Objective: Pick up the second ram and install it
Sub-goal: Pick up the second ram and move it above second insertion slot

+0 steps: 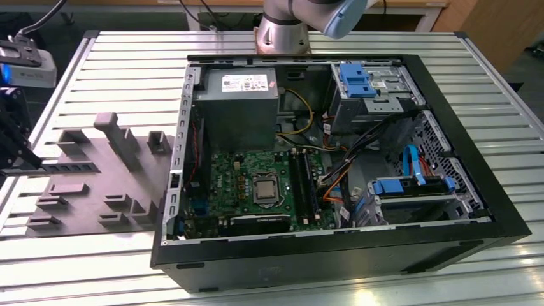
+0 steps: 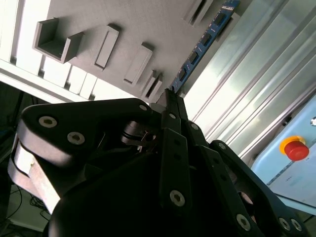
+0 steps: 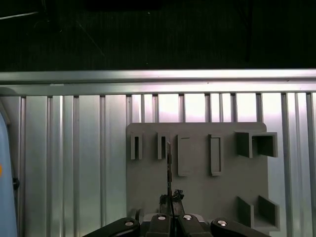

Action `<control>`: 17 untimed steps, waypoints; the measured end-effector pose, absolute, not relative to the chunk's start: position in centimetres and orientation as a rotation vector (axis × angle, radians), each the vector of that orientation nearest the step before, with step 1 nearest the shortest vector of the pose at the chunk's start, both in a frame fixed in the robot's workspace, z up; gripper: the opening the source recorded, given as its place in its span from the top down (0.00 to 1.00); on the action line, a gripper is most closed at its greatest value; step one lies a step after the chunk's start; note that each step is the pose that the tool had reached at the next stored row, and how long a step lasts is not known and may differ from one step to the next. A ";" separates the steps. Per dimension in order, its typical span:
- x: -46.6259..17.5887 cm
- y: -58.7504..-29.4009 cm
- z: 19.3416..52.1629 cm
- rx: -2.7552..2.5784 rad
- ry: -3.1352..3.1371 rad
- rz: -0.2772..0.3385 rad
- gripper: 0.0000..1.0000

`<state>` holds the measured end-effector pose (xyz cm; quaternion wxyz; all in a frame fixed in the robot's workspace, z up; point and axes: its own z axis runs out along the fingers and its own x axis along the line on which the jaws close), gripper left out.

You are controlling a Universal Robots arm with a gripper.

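- The end effector sits at the exterior view's left, about nine o'clock from the open computer case
- Its jaws are narrow, pinched shut on one end of the memory stick
- In the exterior view the memory stick is a dark strip lying level, reaching from the jaws toward three o'clock over the edge of the grey holder plate
- I cannot tell whether the stick touches the plate or is clear of it
- In the second wrist view the black fingers meet at the end of the stick, which shows a blue side with a row of small dark blocks and runs alongside the plate's edge
- In the first wrist view the stick is seen edge-on as a thin dark line over the plate, between two of its upright slots
- The plate lies on the ribbed metal worktop, just beside the case at its nine o'clock side
- Inside the case lies the green board, with a square processor near its middle and long black slots at the processor's three o'clock
- A grey power supply box sits at twelve o'clock from the board
- The arm's base stands at twelve o'clock of the case
- A red push button shows in the second wrist view on a pale blue surface beyond the worktop
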<state>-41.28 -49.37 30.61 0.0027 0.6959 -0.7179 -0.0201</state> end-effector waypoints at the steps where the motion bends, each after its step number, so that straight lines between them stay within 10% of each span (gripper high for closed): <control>1: -41.3 -49.4 30.6 2.182 -2.251 -0.063 0.88; 17: -41.3 -49.4 31.1 2.183 -2.251 -0.063 0.88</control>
